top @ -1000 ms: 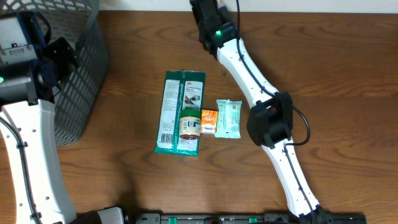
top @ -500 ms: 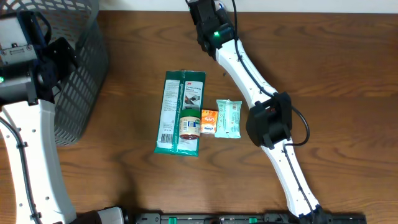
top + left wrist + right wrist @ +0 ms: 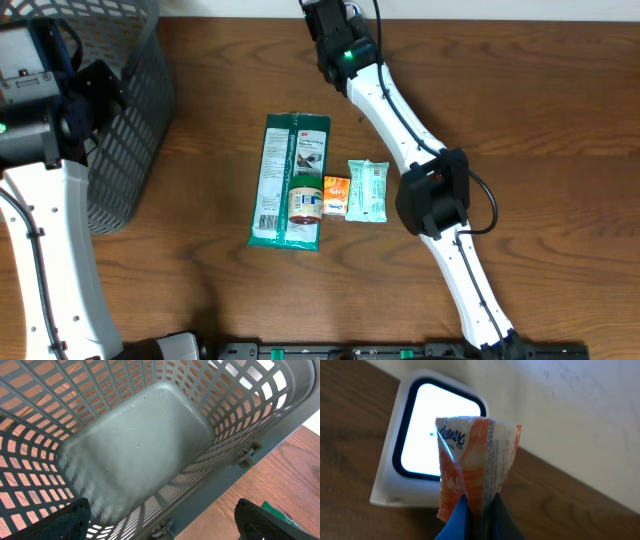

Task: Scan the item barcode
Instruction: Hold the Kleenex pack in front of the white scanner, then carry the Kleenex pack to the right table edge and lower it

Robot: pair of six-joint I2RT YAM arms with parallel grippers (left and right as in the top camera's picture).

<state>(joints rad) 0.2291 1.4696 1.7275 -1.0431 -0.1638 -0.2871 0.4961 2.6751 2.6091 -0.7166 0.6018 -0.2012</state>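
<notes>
In the right wrist view, my right gripper (image 3: 482,510) is shut on an orange and white Kleenex tissue pack (image 3: 475,455) and holds it upright. Just beyond the pack stands a white scanner (image 3: 390,485), its bright window (image 3: 427,425) facing the pack. Seen from overhead, the right arm (image 3: 385,95) reaches to the table's far edge, where the scanner lies mostly hidden behind the gripper. My left gripper (image 3: 162,522) is open, its fingers (image 3: 60,522) spread wide above the grey mesh basket (image 3: 130,445), with nothing between them.
On the table's middle lie a long green package (image 3: 288,180), a small jar (image 3: 305,200) on top of it, a small orange pack (image 3: 336,194) and a mint-green pack (image 3: 367,190). The basket (image 3: 130,110) stands at the far left.
The right arm has moved only slightly with the tissue pack. The left arm has not moved.
</notes>
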